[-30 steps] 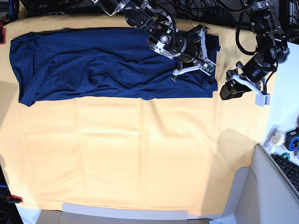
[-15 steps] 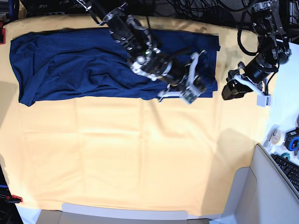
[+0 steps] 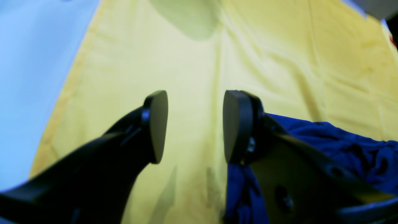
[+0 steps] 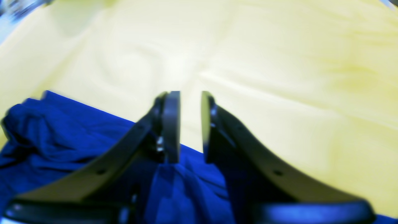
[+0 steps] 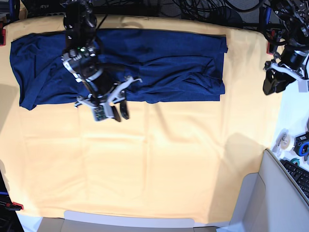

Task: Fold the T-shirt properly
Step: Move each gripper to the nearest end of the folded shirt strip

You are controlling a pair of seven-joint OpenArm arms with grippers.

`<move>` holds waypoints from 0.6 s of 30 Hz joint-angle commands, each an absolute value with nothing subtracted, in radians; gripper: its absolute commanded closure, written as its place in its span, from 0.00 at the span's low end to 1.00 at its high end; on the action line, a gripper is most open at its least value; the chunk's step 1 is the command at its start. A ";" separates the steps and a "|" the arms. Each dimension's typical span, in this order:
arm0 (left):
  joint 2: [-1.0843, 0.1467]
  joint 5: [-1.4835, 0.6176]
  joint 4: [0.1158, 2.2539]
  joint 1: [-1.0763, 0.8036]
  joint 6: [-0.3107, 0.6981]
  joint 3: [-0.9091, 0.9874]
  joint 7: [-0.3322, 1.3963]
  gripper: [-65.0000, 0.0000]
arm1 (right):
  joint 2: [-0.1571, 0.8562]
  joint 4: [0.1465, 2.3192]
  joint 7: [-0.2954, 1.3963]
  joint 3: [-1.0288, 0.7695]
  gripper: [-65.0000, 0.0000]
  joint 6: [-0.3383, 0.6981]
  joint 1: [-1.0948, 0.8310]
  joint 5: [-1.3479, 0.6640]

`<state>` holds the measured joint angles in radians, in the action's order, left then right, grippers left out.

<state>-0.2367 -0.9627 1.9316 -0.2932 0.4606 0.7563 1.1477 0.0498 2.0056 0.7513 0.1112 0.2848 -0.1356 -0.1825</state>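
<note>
The dark navy T-shirt (image 5: 159, 63) lies folded into a long band across the back of the pale yellow cloth (image 5: 159, 164). My right gripper (image 5: 120, 111) hovers just past the shirt's front edge, towards its left end. In the right wrist view the right gripper (image 4: 190, 124) has its jaws a narrow gap apart with nothing between them, and the shirt (image 4: 62, 133) lies below and left. My left gripper (image 5: 271, 86) is off the shirt's right end, at the cloth's right edge. The left gripper (image 3: 192, 124) is partly open and empty over yellow cloth, with the shirt (image 3: 342, 146) beside its right finger.
A white table surface (image 5: 294, 116) borders the cloth on the right. A tape roll (image 5: 285, 141), a keyboard (image 5: 299, 176) and a grey panel (image 5: 270, 203) sit at the front right. Cables and arm bases crowd the back edge.
My right arm swept from the shirt's right end to its front left edge, and its jaws opened slightly. My left gripper moved right and back, away from the shirt. The shirt lies unchanged at its right end.
</note>
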 commanded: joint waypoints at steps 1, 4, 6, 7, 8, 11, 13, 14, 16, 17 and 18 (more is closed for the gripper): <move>-0.237 -0.972 1.946 -0.303 0.469 0.782 1.164 0.56 | 0.054 2.035 0.723 0.081 0.78 0.285 -0.145 -0.188; -0.213 -0.972 1.946 -0.315 0.552 0.843 1.291 0.56 | 0.054 2.040 0.723 -0.001 0.78 0.286 -0.179 -0.188; -0.205 -0.972 1.946 -0.317 0.616 0.849 1.372 0.56 | 0.051 2.040 0.723 -0.053 0.77 0.286 -0.199 -0.188; -0.194 -0.972 1.945 -0.318 0.638 0.842 1.396 0.56 | 0.050 2.040 0.723 -0.079 0.77 0.286 -0.209 -0.188; -0.182 -0.972 1.945 -0.318 0.648 0.842 1.396 0.56 | 0.047 2.040 0.723 -0.097 0.77 0.286 -0.219 -0.188; -0.143 -0.967 1.945 -0.318 0.654 0.819 1.396 0.56 | 0.044 2.040 0.723 -0.163 0.77 0.286 -0.240 -0.191; -0.137 -0.964 1.943 -0.318 0.653 0.769 1.396 0.56 | 0.031 2.040 0.723 -0.202 0.77 0.286 -0.249 -0.191; -0.137 -0.964 1.943 -0.318 0.651 0.746 1.396 0.56 | 0.025 2.040 0.723 -0.222 0.77 0.286 -0.252 -0.191; -0.137 -0.963 1.929 -0.318 0.648 0.677 1.396 0.56 | 0.024 2.040 0.723 -0.255 0.77 0.286 -0.265 -0.191; -0.137 -0.963 1.919 -0.318 0.648 0.653 1.396 0.56 | 0.024 2.040 0.723 -0.263 0.77 0.286 -0.268 -0.191; -0.140 -0.963 1.897 -0.317 0.647 0.624 1.396 0.56 | 0.024 2.040 0.723 -0.271 0.77 0.286 -0.269 -0.191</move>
<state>-0.1299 -0.9497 1.8877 -0.3149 0.6476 0.6193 1.4014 0.0185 2.0205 0.7498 -0.2676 0.2813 -0.2752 -0.1818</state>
